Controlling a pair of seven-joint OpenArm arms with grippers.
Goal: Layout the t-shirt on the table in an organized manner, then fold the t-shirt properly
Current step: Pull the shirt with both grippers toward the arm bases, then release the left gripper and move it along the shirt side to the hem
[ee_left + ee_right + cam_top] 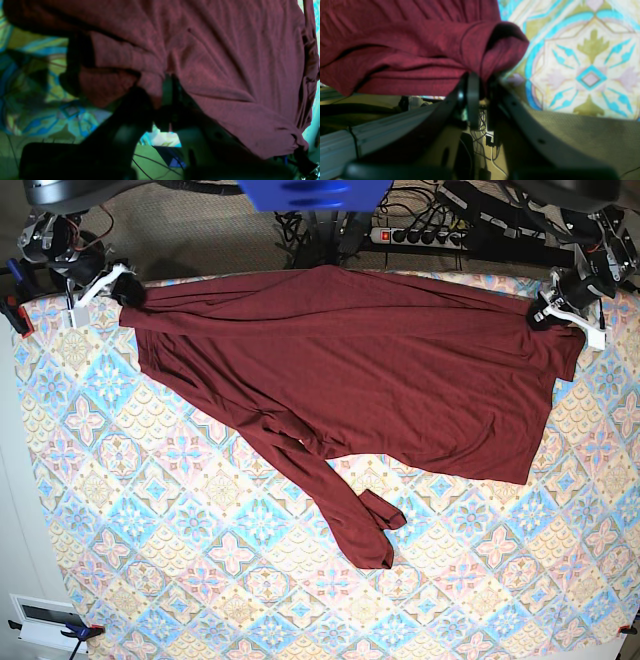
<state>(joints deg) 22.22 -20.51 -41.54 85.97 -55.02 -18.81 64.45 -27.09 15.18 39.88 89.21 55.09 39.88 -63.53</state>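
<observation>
I see the shirt (380, 370) stretched wide along the far edge of the table (200, 580), its body lying fairly flat while one twisted, rumpled tail of cloth trails diagonally toward the middle. My right gripper (482, 82) is clamped on a bunched fold at one far corner, the cloth pinched between its fingers (473, 95) just over the table's edge. My left gripper (170, 87) has its jaws closed on the fabric at the opposite far corner, with the shirt draping down from it over the patterned cloth.
</observation>
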